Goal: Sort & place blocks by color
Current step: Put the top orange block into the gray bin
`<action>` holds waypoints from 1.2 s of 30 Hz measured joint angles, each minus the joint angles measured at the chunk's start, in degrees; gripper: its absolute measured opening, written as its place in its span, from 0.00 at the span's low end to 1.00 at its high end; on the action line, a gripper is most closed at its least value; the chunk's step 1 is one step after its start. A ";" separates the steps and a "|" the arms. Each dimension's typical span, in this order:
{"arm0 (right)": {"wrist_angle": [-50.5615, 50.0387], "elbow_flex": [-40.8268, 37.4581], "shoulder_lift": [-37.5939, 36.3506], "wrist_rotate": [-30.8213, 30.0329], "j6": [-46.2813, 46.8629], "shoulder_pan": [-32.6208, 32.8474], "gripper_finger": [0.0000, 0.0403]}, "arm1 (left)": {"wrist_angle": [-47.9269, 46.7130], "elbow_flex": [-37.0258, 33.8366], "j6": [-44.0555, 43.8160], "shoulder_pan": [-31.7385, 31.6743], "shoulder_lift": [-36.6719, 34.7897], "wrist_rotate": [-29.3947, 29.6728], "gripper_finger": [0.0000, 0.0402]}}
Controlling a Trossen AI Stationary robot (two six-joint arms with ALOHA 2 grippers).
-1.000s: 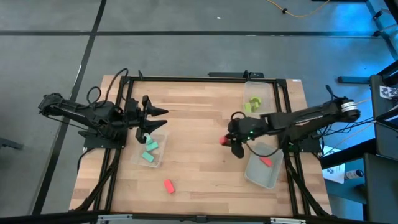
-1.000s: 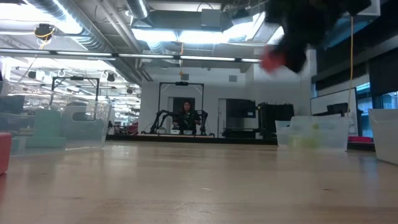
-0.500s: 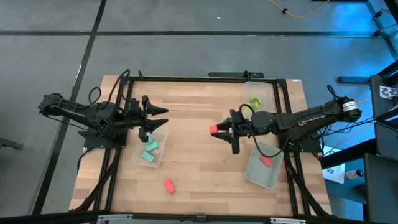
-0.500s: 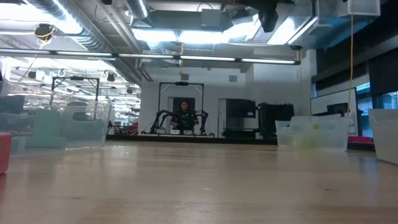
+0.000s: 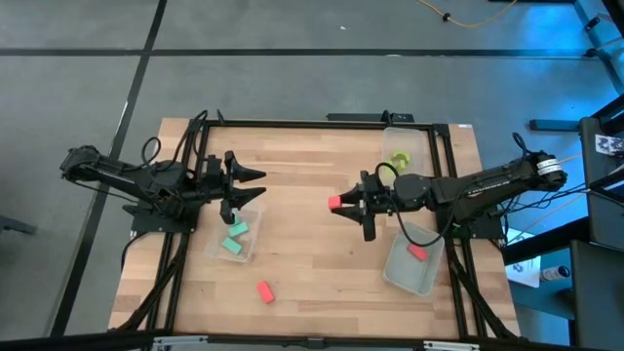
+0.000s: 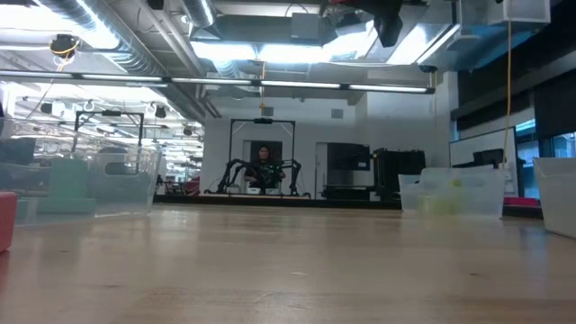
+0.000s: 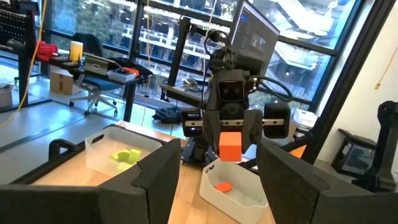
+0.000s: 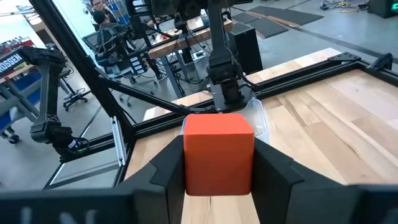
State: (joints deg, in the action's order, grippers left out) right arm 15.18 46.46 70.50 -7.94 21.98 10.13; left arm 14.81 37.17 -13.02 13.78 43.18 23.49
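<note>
On the desk's (image 5: 312,195) left side, the left end effector (image 5: 255,185) hangs with its fingers apart and nothing between them, high above the desk, behind and to the right of the left tub (image 5: 235,234), which holds teal blocks (image 5: 234,240). Nearer the front edge a red block (image 5: 263,291) lies alone on the wood. Right of centre, the right end effector (image 5: 338,203) is lifted above the desk, clamped on another red block (image 5: 334,203), (image 8: 218,152), which fills the gap between its fingers. At the back right a tub (image 5: 398,156) holds lime blocks (image 5: 397,159); at the front right another tub (image 5: 413,263) holds a red block (image 5: 417,253).
</note>
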 joint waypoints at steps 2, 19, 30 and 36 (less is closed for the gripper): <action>-0.02 0.00 0.00 0.00 0.00 0.00 0.33 | 0.00 0.00 0.01 0.00 0.00 0.01 0.50; -63.12 12.22 -0.15 14.77 17.06 11.46 0.33 | -0.02 0.00 0.07 0.00 0.00 0.04 0.50; -64.83 -0.45 -0.07 11.94 53.46 32.22 0.33 | -0.01 0.00 0.10 -0.04 0.00 0.18 0.50; -62.47 -4.51 2.25 7.61 58.93 29.55 0.33 | -0.02 0.00 0.12 -0.04 0.00 1.06 0.50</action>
State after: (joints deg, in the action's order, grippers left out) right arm -47.29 41.95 72.74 -0.34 80.90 39.68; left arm 14.79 37.17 -12.91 13.74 43.18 24.56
